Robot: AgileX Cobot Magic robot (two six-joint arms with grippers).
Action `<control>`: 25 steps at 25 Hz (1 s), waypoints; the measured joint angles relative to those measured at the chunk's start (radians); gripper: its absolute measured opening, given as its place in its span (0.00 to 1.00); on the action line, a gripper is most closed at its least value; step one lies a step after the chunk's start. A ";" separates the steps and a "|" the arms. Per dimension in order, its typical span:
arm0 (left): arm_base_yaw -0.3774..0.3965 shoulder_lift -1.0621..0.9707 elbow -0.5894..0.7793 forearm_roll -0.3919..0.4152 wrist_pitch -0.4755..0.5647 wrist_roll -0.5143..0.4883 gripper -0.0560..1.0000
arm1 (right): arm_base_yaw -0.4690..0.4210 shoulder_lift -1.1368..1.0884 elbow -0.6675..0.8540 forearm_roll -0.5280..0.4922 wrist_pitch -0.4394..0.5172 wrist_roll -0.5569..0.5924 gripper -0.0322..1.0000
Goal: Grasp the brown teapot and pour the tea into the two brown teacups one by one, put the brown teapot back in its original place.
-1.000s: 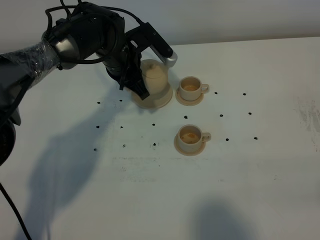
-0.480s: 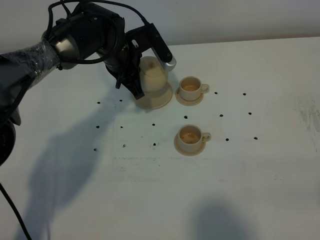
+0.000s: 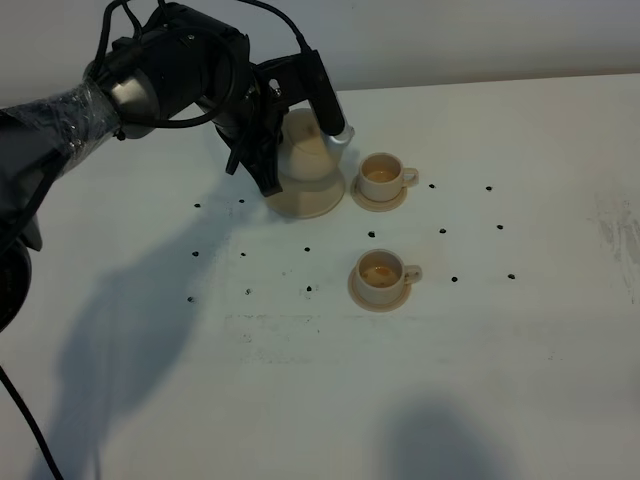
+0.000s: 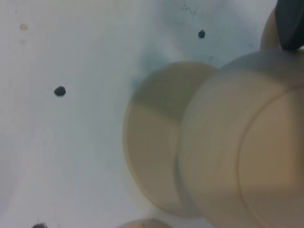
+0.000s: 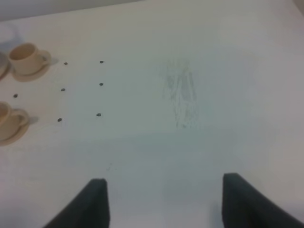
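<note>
Seemingly done pouring into both teacups (image 3: 380, 174); clamping brown teapot (image 3: 315, 172) in left claw (image 3: 305, 155) over wide saucer (image 3: 300, 209), not yet released, with right claw (image 5: 164, 199) spread.

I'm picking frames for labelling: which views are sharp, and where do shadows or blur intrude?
Exterior high: sharp, broad dark shadows on the white table. Left wrist: round beige ceramic teapot and wide beige saucer loom close, blurred. Right wrist: evenly lit, slightly soft; end effector silhouetted.

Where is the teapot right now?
In the high view the teapot is back left, held by the left hand over the wide saucer, just left of the far teacup.
</note>
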 joint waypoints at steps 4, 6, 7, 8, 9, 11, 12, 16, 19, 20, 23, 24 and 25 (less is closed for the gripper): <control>0.000 0.000 0.000 0.008 -0.002 0.014 0.14 | 0.000 0.000 0.000 0.000 0.000 0.000 0.52; 0.000 0.000 0.000 0.011 -0.007 0.031 0.14 | 0.000 0.000 0.000 0.000 0.000 0.000 0.52; 0.000 0.000 0.000 0.011 -0.008 0.041 0.14 | 0.000 0.000 0.000 0.000 0.000 0.000 0.52; 0.000 0.000 0.000 0.011 -0.008 0.051 0.14 | 0.000 0.000 0.000 0.000 0.000 0.000 0.52; 0.000 0.000 0.000 0.011 -0.008 0.062 0.14 | 0.000 0.000 0.000 0.000 0.000 0.000 0.52; 0.000 0.000 0.000 0.012 -0.014 0.085 0.14 | 0.000 0.000 0.000 0.000 0.000 0.000 0.52; 0.000 0.000 0.000 0.012 -0.017 0.098 0.14 | 0.000 0.000 0.000 0.000 0.000 0.000 0.52; 0.000 0.000 0.000 0.016 -0.023 0.136 0.14 | 0.000 0.000 0.000 0.000 0.000 0.000 0.52; 0.000 0.000 0.000 0.031 -0.024 0.152 0.14 | 0.000 0.000 0.000 0.000 0.000 0.000 0.52; 0.000 0.000 0.000 0.034 -0.026 0.154 0.14 | 0.000 0.000 0.000 0.000 0.000 0.000 0.52; 0.000 0.000 0.000 0.037 -0.035 0.159 0.14 | 0.000 0.000 0.000 0.000 0.000 0.000 0.52; 0.000 0.000 0.000 0.037 -0.039 0.163 0.14 | 0.000 0.000 0.000 0.000 0.000 0.000 0.52; 0.000 0.000 0.000 0.037 -0.045 0.167 0.14 | 0.000 0.000 0.000 0.000 0.000 0.000 0.52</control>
